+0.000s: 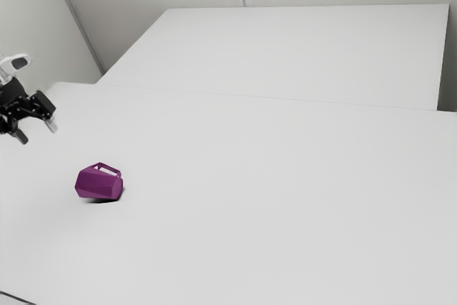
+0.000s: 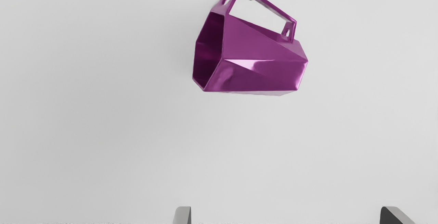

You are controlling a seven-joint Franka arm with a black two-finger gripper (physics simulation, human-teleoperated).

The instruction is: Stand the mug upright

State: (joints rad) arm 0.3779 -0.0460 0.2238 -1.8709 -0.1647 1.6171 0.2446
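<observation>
Wide open and empty, the tool (image 1: 38, 135) is hovering at the exterior view's ten o'clock from the mug (image 1: 98, 183), which is lying sideways on the desk (image 1: 250, 191), mouth (image 2: 209, 51) seemingly facing nine o'clock; this reaching stage is calling for approach, grasp and righting

Arm (image 1: 6, 66): white, with a dark rounded patch (image 1: 20, 62)
Claw (image 1: 37, 131): black, two-fingered
Fingertips (image 2: 182, 216): grey, darker inner faces
</observation>
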